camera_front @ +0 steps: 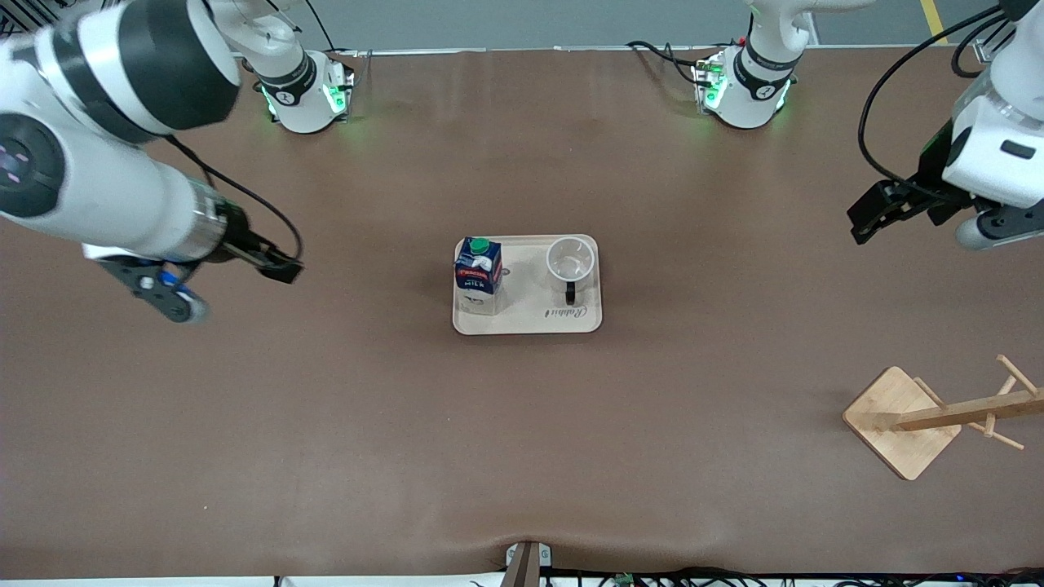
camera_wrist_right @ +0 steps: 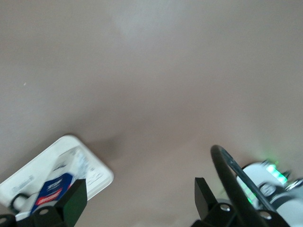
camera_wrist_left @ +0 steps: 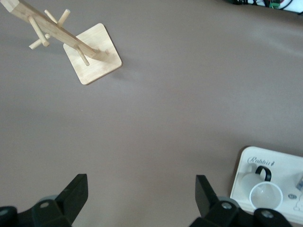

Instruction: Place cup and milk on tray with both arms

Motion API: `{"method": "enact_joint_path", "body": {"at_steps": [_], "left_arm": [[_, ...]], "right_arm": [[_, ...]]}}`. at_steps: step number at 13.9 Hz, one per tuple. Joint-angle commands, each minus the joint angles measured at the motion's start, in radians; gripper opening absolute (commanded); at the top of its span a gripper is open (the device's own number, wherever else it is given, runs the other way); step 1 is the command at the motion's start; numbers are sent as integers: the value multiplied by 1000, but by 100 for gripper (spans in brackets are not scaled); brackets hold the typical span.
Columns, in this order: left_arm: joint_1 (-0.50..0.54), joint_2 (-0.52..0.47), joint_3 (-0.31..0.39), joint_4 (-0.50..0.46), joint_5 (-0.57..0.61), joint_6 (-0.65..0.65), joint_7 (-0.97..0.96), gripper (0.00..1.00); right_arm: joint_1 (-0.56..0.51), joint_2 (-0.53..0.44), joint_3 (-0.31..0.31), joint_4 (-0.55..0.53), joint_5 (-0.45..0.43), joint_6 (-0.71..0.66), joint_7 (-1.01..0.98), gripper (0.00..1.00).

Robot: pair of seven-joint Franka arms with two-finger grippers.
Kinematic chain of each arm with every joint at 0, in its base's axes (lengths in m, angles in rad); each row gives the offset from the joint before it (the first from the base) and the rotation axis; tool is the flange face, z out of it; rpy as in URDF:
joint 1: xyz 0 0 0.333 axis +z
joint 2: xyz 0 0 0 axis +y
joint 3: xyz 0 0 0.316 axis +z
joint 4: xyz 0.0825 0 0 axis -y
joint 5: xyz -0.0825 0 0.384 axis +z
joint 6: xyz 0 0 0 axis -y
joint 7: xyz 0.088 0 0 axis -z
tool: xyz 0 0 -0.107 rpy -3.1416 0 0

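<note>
Both items are home: the small dark blue milk carton with the green cap (camera_front: 478, 273) and the small white mug with the black handle (camera_front: 569, 265) stand side by side on the flat cream rectangular tray (camera_front: 528, 322) mid-bench, so the main risk I'd flag is an arm swinging low and knocking the tall carton over. The right pincer (camera_front: 236, 269), spread wide and empty, hangs well off at the tray's nine o'clock; the left pincer (camera_front: 885, 210), equally wide and empty, hangs at its two o'clock.

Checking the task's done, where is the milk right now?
The milk stands upright on the tray, beside the cup, at the tray's end toward the right arm.
</note>
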Motion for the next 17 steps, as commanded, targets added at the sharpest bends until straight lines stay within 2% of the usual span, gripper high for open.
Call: {"method": "enact_joint_path", "body": {"at_steps": [1,6,8,10,12,13,17], "left_arm": [[-36,-87,95,-94,-44,3,122,100],[2,-125,92,-120,-46,-6,201,100],[13,-117,85,-121,-52,-6,218,100],[13,-119,86,-121,-51,-7,220,100],[13,-127,85,-127,-49,-10,221,100],[14,-128,80,-132,-49,-12,233,100],[19,-140,78,-147,-40,-14,262,100]], "right_arm": [[-75,-51,4,-34,-63,-22,-215,100],[-319,-111,6,-97,-46,72,-800,100],[-390,-144,7,-154,-32,98,-931,100],[-382,-241,9,-261,-32,105,-937,100],[-385,-327,7,-385,-6,202,-937,100],[-384,-350,9,-398,-7,208,-940,100],[-375,-347,13,-254,-23,136,-937,100]]}}
